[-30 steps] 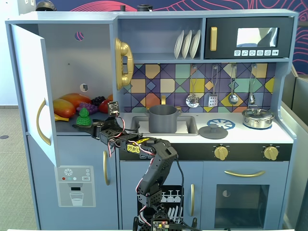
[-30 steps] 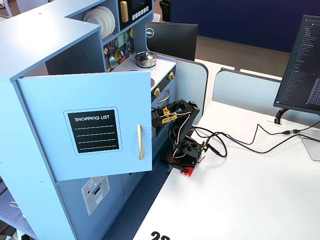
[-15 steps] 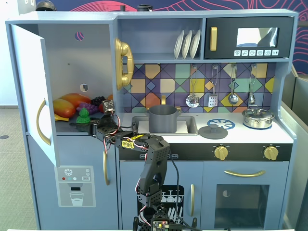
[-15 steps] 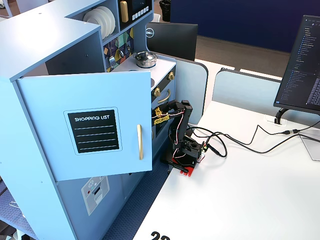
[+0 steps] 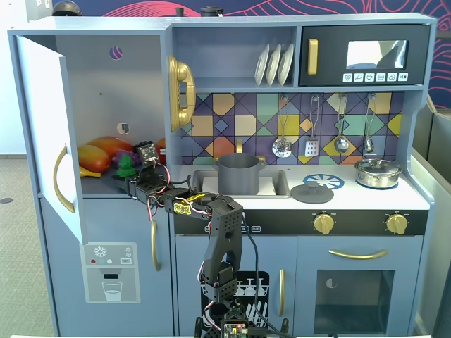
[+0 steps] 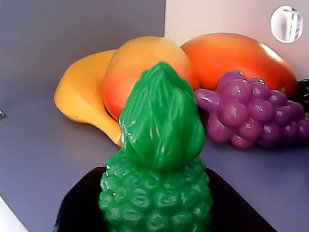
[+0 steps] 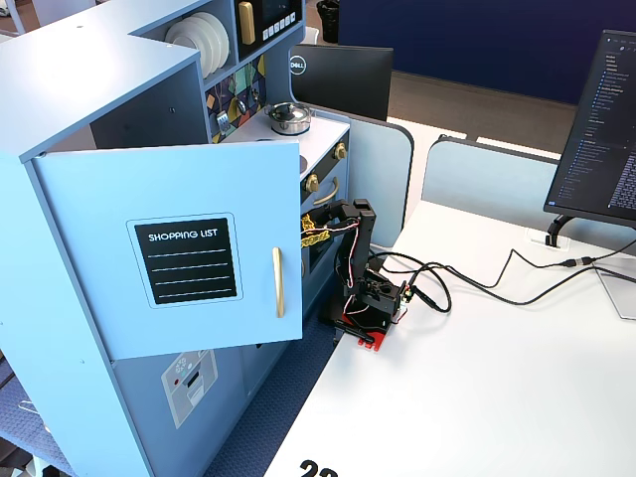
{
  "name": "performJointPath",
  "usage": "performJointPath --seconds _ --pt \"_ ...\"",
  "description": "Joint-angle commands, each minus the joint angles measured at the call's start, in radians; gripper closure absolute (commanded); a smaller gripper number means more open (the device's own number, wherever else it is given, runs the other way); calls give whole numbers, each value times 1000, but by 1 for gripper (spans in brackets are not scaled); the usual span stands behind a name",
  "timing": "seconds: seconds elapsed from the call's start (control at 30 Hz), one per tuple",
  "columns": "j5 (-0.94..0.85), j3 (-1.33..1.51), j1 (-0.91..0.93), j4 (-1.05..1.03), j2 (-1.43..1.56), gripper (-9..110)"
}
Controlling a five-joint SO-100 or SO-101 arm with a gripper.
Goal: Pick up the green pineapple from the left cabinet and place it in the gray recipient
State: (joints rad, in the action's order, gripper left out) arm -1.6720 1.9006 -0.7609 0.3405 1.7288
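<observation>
Green pineapple stands upright on the shelf inside the left cabinet, door swung open. In a fixed view the gripper reaches into the cabinet from the right, its tip right at the pineapple, just beside/overlapping it.

Wrist view: pineapple fills the centre foreground, crown up, bumpy body at bottom edge, w/ dark gripper parts showing low on both sides of it. Fingertips aren't visible, so can't tell if the jaws are clenched on it or spread.

Behind it: 2 orange-yellow mangoes, a yellow banana-like fruit at left, purple grape bunch at right, near but apart from the pineapple.

Gray recipient sits in the sink, well right of the cabinet. In the side fixed view the cabinet door hides the interior.
</observation>
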Motion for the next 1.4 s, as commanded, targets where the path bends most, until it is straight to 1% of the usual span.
performJointPath --seconds 0.0,0.03,0.1,0.23,0.27,0.4,0.5,0.63,0.77,0.9,1.03,1.13,1.37 --pt "-14 -29 -38 -37 98 102" --pt "-23 -31 -52 -72 141 102" --pt "-57 -32 -84 -210 256 102" --pt "-135 -32 -164 -655 566 102" --pt "-140 -23 -198 -732 638 102" --pt "-224 89 -268 -838 910 102" --pt "-202 71 -218 -989 1045 102" --pt "-189 63 -69 -1019 1155 102" --pt "-201 9 112 -1040 1175 102" --pt "-172 -43 356 -1042 1149 102" --pt "-129 -71 581 -962 1048 102" --pt "-106 -80 672 -885 953 102" --pt "-52 -143 784 -718 706 102"
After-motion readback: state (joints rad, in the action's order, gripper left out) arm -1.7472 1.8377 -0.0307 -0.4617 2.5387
